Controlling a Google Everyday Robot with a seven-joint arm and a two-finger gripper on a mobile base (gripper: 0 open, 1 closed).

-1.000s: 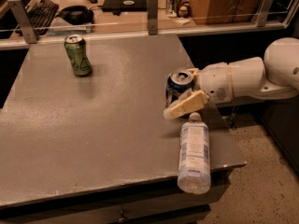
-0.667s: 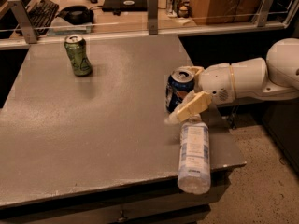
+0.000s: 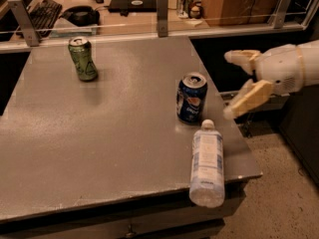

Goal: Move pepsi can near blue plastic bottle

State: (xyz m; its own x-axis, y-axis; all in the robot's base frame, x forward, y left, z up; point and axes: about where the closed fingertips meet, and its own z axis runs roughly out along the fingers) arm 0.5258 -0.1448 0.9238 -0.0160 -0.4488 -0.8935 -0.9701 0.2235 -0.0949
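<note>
The pepsi can [image 3: 191,97] stands upright near the table's right edge, dark blue with a silver top. The blue plastic bottle [image 3: 207,162] lies on its side just in front of the can, white cap toward it, its base sticking out past the table's front edge. My gripper [image 3: 232,85] is off the table's right side, to the right of the can and apart from it. It is open and empty, one finger [image 3: 241,58] up, the other finger [image 3: 247,99] lower.
A dented green can [image 3: 82,59] stands at the back left of the grey table [image 3: 99,133]. A rail with posts [image 3: 162,14] runs behind the table, with a desk, keyboard [image 3: 42,10] and cans beyond. Floor lies to the right.
My gripper moved away from the pepsi can and pulled back to the right, off the table. The can stays upright by the bottle's cap.
</note>
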